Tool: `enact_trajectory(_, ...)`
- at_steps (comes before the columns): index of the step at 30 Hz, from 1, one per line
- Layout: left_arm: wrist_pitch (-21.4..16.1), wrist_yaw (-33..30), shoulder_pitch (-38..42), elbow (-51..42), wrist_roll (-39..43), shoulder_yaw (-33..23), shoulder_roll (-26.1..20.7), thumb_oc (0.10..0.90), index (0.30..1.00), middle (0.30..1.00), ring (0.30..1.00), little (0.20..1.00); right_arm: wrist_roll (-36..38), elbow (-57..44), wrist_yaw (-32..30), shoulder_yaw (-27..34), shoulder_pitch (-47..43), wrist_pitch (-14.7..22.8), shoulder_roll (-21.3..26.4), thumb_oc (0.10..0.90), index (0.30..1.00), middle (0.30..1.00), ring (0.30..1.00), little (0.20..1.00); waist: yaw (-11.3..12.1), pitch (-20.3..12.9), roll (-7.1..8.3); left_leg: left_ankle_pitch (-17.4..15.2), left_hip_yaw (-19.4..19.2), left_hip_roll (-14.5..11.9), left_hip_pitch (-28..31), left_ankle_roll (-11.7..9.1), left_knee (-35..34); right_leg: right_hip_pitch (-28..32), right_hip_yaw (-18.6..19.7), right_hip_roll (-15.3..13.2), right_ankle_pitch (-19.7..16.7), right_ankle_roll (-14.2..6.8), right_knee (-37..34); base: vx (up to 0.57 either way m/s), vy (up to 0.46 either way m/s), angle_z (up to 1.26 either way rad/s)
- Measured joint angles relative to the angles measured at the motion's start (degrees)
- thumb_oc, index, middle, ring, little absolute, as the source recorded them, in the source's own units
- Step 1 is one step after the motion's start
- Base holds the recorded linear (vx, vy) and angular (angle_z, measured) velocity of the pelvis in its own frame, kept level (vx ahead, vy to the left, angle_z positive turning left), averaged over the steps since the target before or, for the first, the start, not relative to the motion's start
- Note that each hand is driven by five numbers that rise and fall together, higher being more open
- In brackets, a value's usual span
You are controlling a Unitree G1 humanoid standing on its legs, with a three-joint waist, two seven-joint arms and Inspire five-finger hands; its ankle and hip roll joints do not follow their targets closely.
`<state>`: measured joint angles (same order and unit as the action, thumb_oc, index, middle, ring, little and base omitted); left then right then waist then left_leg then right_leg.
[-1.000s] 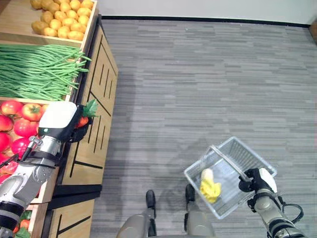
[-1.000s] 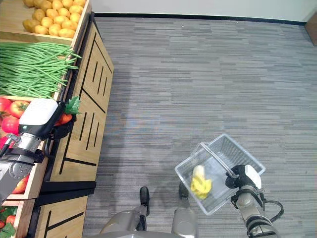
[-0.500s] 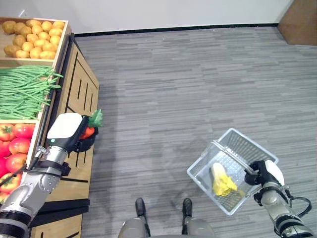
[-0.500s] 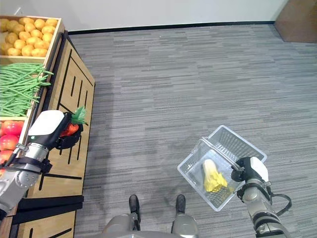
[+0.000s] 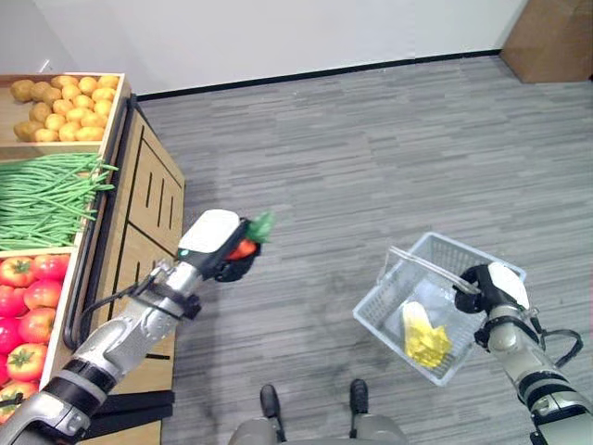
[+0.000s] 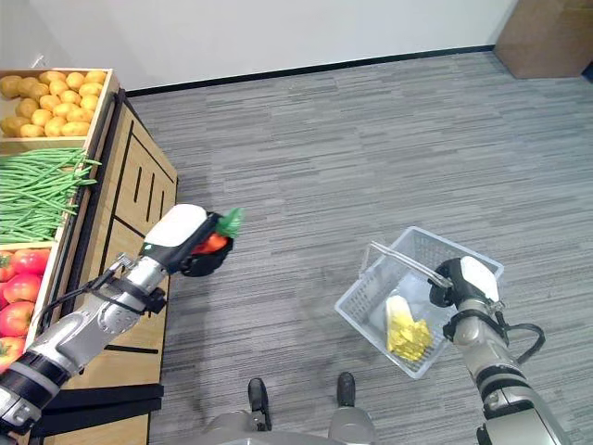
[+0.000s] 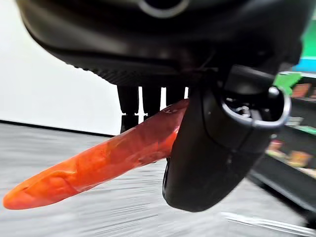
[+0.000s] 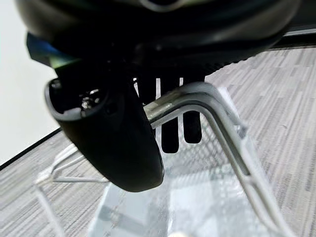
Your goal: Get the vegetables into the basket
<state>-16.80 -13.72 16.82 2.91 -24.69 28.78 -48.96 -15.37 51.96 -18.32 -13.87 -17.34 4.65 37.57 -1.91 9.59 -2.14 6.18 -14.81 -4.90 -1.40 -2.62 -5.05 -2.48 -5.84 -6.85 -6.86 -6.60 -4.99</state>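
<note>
My left hand (image 5: 215,246) is shut on an orange carrot (image 7: 103,160) with a green leafy top (image 5: 261,225), held in the air over the floor just right of the produce stand. At the lower right, my right hand (image 5: 488,286) is shut on the handle (image 8: 207,106) of a plastic basket (image 5: 389,301) that hangs above the floor. A yellow-white leafy vegetable (image 5: 422,338) lies inside the basket.
The wooden produce stand (image 5: 139,195) runs along the left, with compartments of potatoes (image 5: 57,116), green beans (image 5: 46,199) and tomatoes (image 5: 28,297). Open grey floor (image 5: 371,158) stretches between the stand and the basket. A brown box (image 5: 547,37) stands at the far right corner.
My left hand has carried the carrot off the stand and rightward over the floor, closer to the basket. The camera has shifted, showing more floor and wall.
</note>
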Motion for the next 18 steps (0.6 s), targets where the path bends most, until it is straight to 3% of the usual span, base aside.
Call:
enact_trajectory(6, -1.61, 1.40, 8.81, -2.87, 0.04, 7.52, 1.17, 0.400, 0.300, 0.300, 0.300, 0.300, 0.11, -2.86, -0.34, -4.73, -4.04, -0.14, -3.45, 0.400, 0.300, 0.300, 0.300, 0.300, -1.44, -0.10, -0.16, 0.00, -0.74, -0.07, 0.44, 0.00, 0.00, -0.24, 1.25, 0.11, -0.30, 0.12, 0.00, 0.01, -0.001, -0.10)
enact_trajectory(12, -2.09, 2.81, 9.07, -2.90, 0.34, 8.36, 2.64, 0.400, 0.300, 0.300, 0.300, 0.300, 0.86, -4.91, -0.80, -5.81, -5.22, 0.00, -6.10, 0.400, 0.300, 0.300, 0.300, 0.300, -1.39, -0.14, -0.22, 0.00, -0.88, -0.09, 0.48, 0.00, 0.00, -0.29, 1.39, 0.14, -0.38, 0.16, -0.01, 0.00, 0.000, -0.01)
enact_trajectory(18, -1.79, 3.91, 9.10, -2.90, 1.04, 12.42, 7.38, 0.400, 0.300, 0.300, 0.300, 0.300, 3.00, -7.14, -0.99, -6.87, -5.98, 0.00, -8.22, 0.400, 0.300, 0.300, 0.300, 0.300, -1.16, -0.14, -0.23, 0.00, -1.17, -0.04, 0.48, 0.00, 0.00, -0.42, 1.64, 0.09, -0.47, 0.14, 0.00, 0.00, -0.001, -0.01)
